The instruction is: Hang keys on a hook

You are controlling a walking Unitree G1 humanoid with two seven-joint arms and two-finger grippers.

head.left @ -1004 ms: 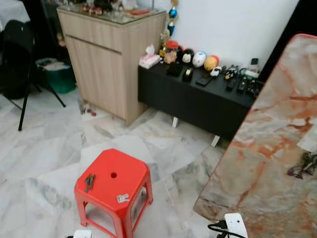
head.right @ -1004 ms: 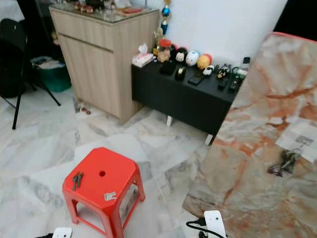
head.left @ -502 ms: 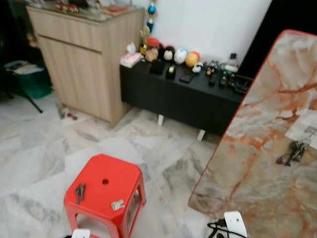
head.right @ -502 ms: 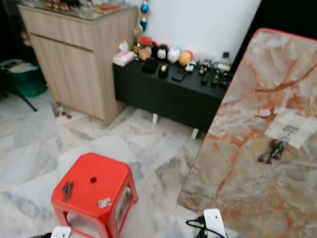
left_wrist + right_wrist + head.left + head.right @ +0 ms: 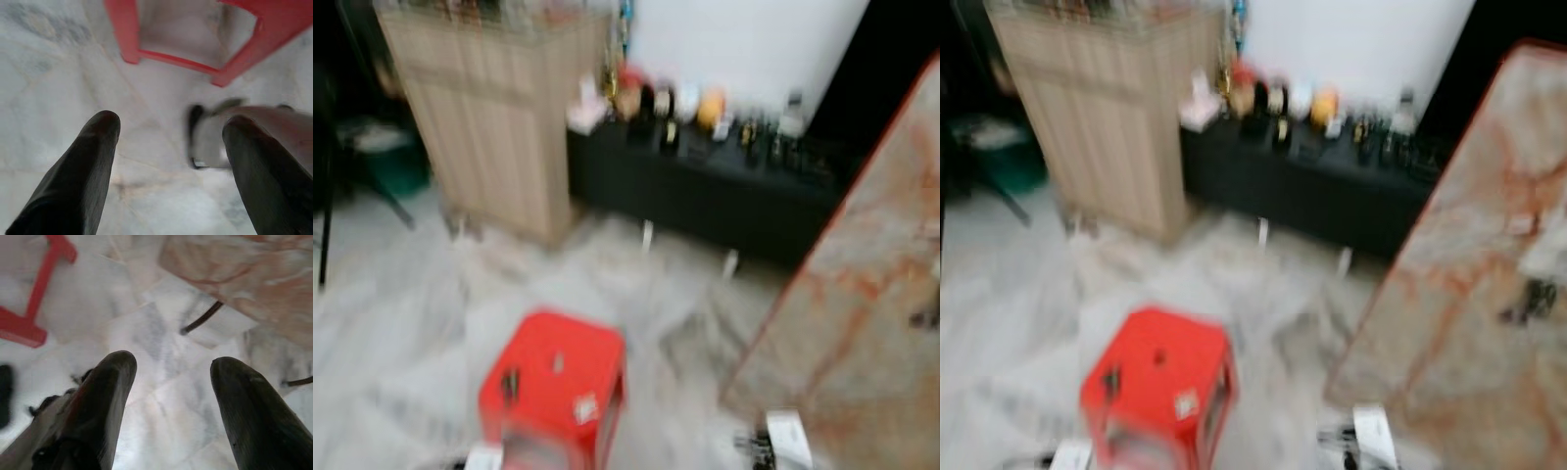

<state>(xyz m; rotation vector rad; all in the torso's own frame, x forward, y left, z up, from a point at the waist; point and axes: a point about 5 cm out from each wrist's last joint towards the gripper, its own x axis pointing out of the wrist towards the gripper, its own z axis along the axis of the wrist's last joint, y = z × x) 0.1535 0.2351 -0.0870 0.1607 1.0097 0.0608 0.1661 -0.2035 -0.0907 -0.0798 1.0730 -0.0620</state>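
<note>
Looking through the blurred head camera, you see a red plastic stool point(image 5: 553, 392) at 6 o'clock with a dark bunch of keys point(image 5: 509, 384) on top. In your left wrist view, left gripper point(image 5: 168, 127) hangs spread apart over pale marble floor point(image 5: 58, 93). Your right gripper point(image 5: 171, 367) is likewise parted.

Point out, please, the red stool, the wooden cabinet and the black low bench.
red stool point(image 5: 553, 377), left eye view, on its seat top.
wooden cabinet point(image 5: 499, 127), left eye view, on its front panel.
black low bench point(image 5: 1312, 191), right eye view, on its front face.
</note>
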